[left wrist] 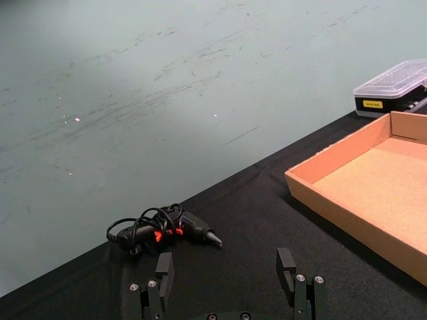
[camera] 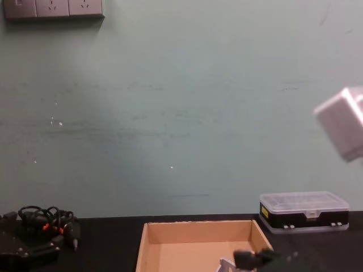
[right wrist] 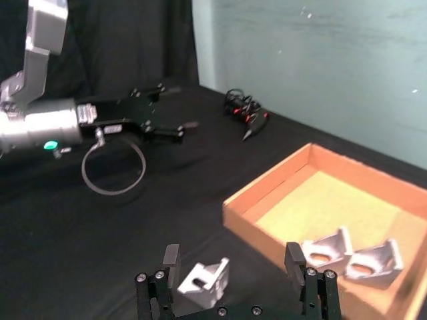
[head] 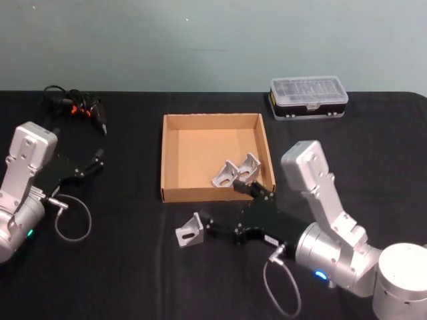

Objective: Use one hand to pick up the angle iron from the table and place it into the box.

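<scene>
Silver arms (head: 313,180); black left hand (left wrist: 225,267), right hand (right wrist: 232,259) (looped cables (head: 73,225)).

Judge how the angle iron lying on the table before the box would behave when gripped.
Probably rigid: the angle iron looks like thick braced metal. Likely heavy for its size and smooth, so it might slip in the open right tool. Its flat faces make rolling on the table unlikely.

Black table (head: 127,280) carrying a tan cardboard box (head: 200,195) (at centre), a loose angle iron (head: 189,231) just before it, a clear-lidded case (head: 308,97) far right, and a corded tool (head: 77,108) far left.
</scene>
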`<state>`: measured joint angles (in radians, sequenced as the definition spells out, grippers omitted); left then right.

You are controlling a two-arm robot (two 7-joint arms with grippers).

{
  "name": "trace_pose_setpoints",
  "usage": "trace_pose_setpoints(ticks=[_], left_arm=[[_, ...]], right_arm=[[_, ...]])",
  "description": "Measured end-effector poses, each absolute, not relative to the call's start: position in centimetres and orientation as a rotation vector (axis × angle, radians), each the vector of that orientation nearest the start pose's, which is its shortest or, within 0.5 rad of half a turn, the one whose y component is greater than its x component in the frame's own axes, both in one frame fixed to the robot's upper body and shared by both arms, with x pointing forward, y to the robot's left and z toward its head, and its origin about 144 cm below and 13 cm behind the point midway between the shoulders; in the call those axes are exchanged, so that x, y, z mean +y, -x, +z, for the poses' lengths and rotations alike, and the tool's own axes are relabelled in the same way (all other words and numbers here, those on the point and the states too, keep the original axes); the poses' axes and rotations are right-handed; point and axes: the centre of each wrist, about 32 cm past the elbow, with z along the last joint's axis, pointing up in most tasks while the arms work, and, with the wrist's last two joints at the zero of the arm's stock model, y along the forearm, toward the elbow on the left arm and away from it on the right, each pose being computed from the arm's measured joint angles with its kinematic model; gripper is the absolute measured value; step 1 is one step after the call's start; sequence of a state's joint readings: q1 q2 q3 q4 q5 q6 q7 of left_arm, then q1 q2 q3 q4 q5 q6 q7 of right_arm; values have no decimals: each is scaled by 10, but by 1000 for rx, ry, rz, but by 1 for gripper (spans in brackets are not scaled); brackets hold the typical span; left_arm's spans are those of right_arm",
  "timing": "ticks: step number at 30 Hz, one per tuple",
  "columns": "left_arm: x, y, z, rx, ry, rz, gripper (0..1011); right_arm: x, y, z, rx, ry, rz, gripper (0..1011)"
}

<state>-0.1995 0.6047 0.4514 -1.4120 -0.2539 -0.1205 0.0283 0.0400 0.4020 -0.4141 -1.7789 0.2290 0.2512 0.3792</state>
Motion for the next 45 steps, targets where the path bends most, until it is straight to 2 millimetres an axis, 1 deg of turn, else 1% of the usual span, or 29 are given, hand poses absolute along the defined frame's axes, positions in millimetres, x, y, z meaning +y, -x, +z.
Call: trace_pose_setpoints(ticks=[11,18,36,45], left_arm=[[310,-489,1140,-285,-304,1248,1012],[310,-489,1140,-285,-304,1248,1011],[310,-489,1140,-285,-304,1248,1011],[310,-489,1140,-285,-304,1248,1011]], right_arm=[[-184,-441,1165,20,310,-732,1000],[-177,-445,1156,26,346,-731,1000],[-158,-460,1148,46,384,-762,1000],[-154,-462,1147,48,390,-771,1000]])
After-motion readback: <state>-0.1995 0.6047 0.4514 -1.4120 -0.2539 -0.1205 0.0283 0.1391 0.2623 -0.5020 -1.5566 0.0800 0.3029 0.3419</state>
